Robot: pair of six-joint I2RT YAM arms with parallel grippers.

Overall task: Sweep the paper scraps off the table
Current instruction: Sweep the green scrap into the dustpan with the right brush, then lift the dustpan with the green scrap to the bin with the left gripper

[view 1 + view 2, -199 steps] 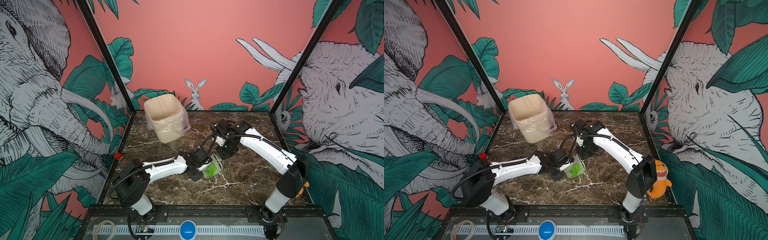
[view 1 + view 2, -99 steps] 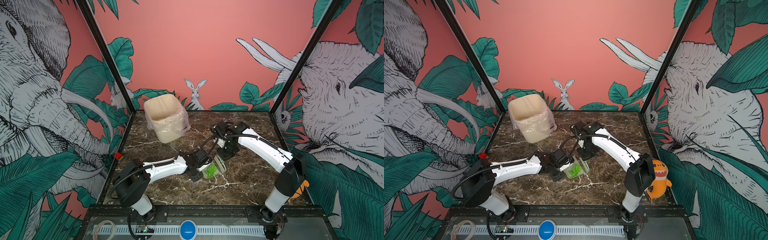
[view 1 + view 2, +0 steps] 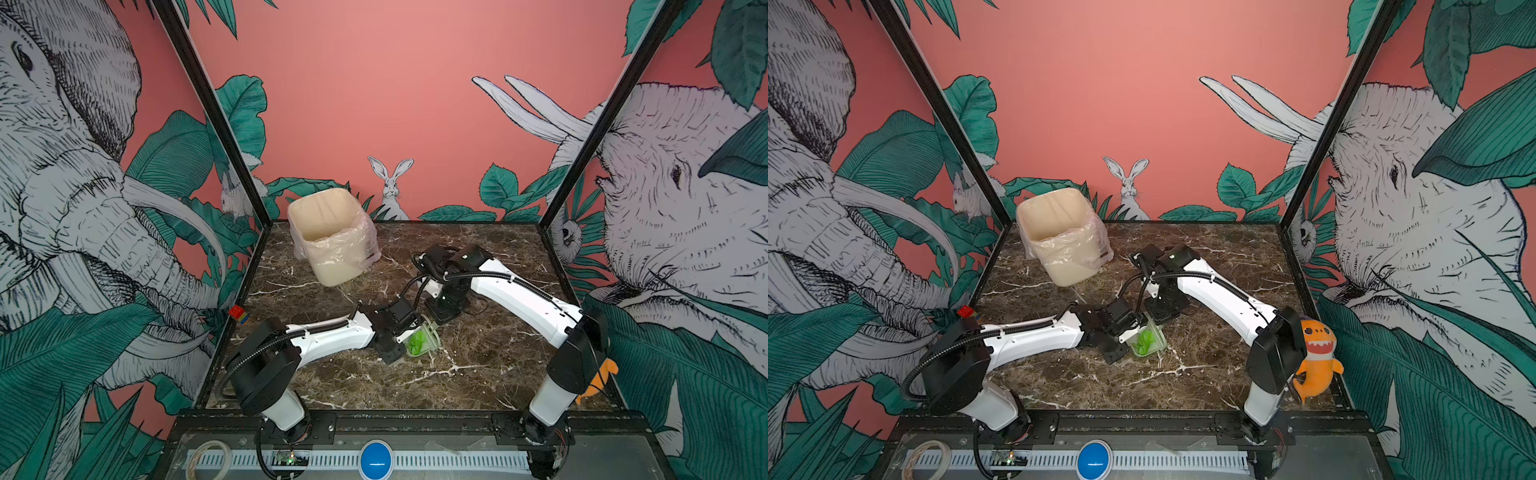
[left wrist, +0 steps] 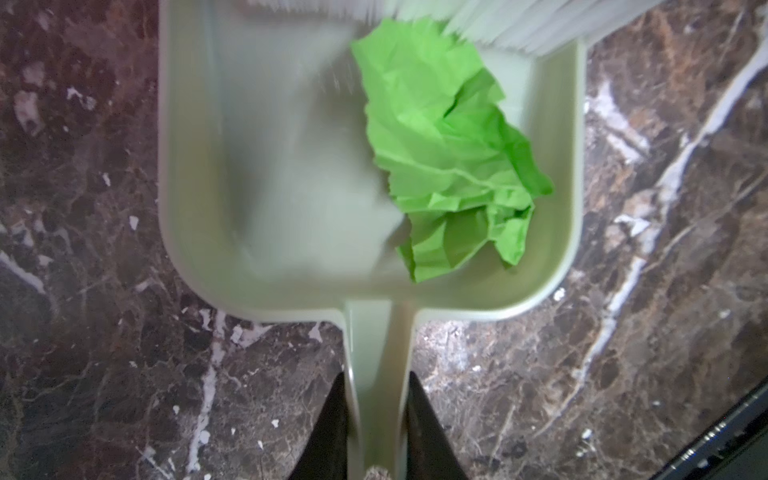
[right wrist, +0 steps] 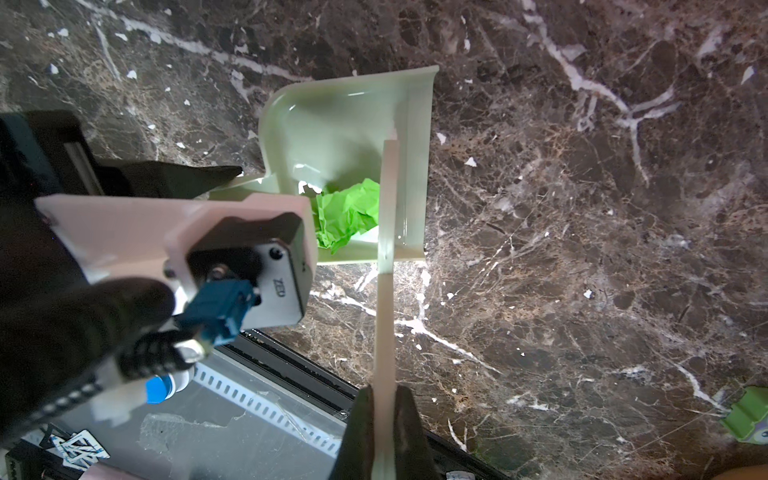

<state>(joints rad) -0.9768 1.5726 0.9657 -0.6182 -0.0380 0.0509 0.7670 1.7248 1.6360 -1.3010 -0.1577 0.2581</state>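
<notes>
A crumpled bright green paper scrap (image 4: 449, 158) (image 5: 349, 216) lies inside the pale green dustpan (image 4: 249, 166) (image 5: 340, 120), which rests on the table (image 3: 498, 365) near its middle. In both top views the scrap (image 3: 415, 343) (image 3: 1146, 340) shows in the pan. My left gripper (image 4: 376, 374) is shut on the dustpan's handle. My right gripper (image 5: 384, 388) is shut on the thin pale brush handle (image 5: 384, 291). The white bristles (image 4: 519, 25) stand at the pan's mouth, touching the scrap's edge.
A cream bin (image 3: 332, 245) lined with a clear bag stands at the back left. An orange plush toy (image 3: 1316, 361) sits at the right edge behind the right arm's base. A small green object (image 5: 744, 415) lies on the marble. A red cube (image 3: 237, 312) is on the left frame.
The right gripper with the brush has shifted a little toward the front and the dustpan's mouth. The left arm and dustpan have stayed put.
</notes>
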